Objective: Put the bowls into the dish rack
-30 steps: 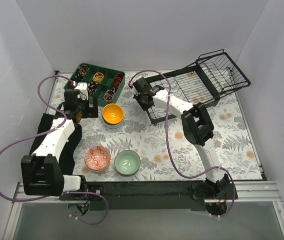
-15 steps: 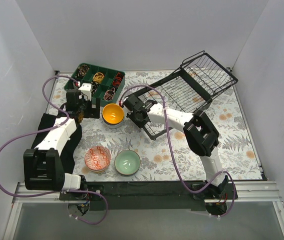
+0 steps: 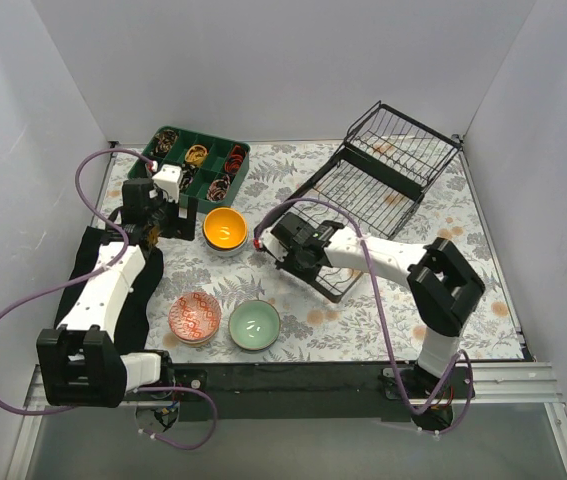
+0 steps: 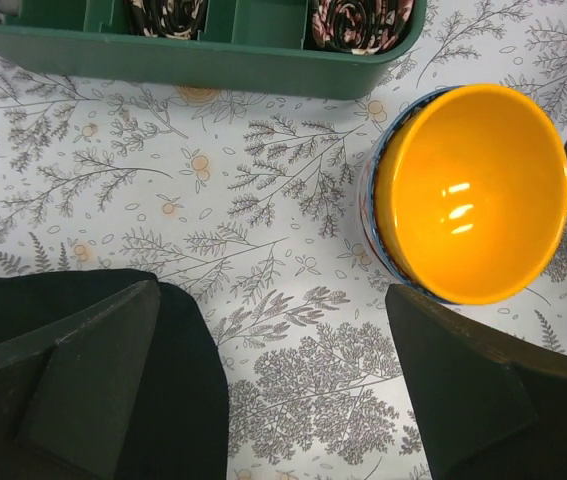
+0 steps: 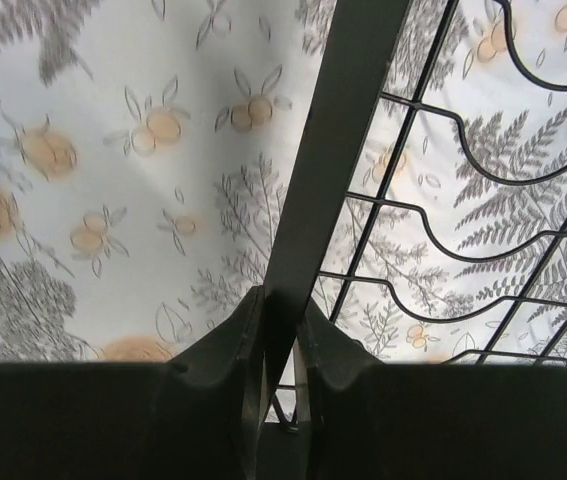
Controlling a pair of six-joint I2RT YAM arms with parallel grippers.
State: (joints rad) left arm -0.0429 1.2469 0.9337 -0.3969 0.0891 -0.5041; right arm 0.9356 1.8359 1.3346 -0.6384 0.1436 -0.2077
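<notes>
Nothing is racked: the right gripper [image 5: 278, 300] is pinching the frame of the black rectangular wire dish rack [image 3: 383, 175] at two o'clock. The left gripper [image 4: 293, 395], spread wide, is hovering beside the round orange-yellow ceramic bowl [image 4: 468, 190] at ten o'clock.

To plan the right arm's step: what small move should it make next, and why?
Probably keep the right gripper shut and go on swinging the dish rack straight: it is shut on the frame bar, the rack sits near the bowls with none loaded, and the open left gripper hovers by the orange bowl.
</notes>
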